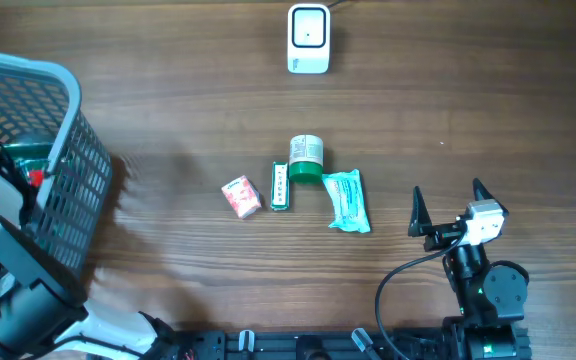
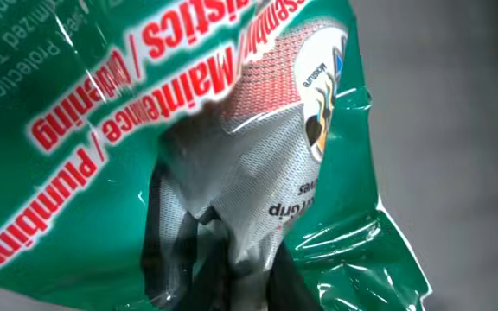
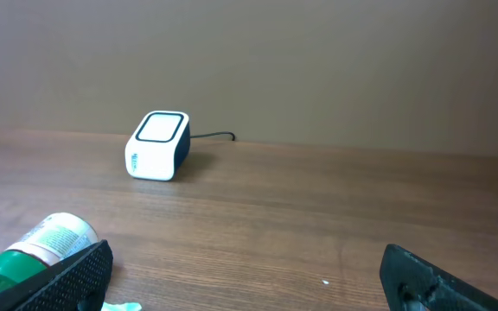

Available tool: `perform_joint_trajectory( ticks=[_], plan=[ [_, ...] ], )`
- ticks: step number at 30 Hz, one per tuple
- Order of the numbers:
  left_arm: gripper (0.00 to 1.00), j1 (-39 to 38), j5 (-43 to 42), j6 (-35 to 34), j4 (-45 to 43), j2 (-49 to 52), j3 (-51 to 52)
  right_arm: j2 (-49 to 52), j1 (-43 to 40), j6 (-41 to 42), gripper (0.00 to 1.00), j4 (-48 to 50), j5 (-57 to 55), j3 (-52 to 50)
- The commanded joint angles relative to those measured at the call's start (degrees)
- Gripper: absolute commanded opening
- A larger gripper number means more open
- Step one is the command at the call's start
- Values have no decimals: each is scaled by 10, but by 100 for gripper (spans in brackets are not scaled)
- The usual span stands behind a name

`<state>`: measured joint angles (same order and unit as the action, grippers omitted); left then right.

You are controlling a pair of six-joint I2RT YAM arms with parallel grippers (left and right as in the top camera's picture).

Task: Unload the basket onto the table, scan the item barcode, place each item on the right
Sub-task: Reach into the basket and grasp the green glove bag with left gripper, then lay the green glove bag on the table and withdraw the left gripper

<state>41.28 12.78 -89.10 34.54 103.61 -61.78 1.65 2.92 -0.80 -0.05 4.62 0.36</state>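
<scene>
Left gripper (image 2: 232, 285) clamped on glove pack (image 2: 102, 130); right gripper (image 1: 448, 195) spread, empty.
Lift slowly, then face your barcode squarely at the scanner (image 1: 308, 38).

place: shop-style checkout table (image 1: 168, 70) | cues: barcode scanner (image 1: 308, 38), mesh basket (image 1: 76, 170), packaged goods (image 1: 348, 201)

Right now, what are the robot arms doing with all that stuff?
The left gripper is inside the grey basket and looks shut on a green glove packet. The right gripper sits open at the right, holding nothing. A bottle, a red box, a slim green box and a teal packet lie mid-table. Nothing is at the white scanner yet.
</scene>
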Motion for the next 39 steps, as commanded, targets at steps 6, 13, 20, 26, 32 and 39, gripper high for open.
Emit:
perform_joint_trajectory(
  ticks=[6,13,20,26,32,39],
  plan=[
    [4,17,-66,197,18,33,-10,-3,1,-7,100,2,-4,0],
    [4,17,-186,322,49,-151,-105,-3,1,-7,100,2,-4,0],
    [4,17,-229,334,51,-383,-106,-3,1,-7,100,2,-4,0],
    [4,11,-364,335,38,-510,-106,-3,1,-7,100,2,-4,0],
    [4,-144,-418,584,73,-505,-106,-3,1,-7,100,2,-4,0],
    [4,-445,-408,827,179,-364,-106,-3,1,-7,100,2,-4,0]
  ],
)
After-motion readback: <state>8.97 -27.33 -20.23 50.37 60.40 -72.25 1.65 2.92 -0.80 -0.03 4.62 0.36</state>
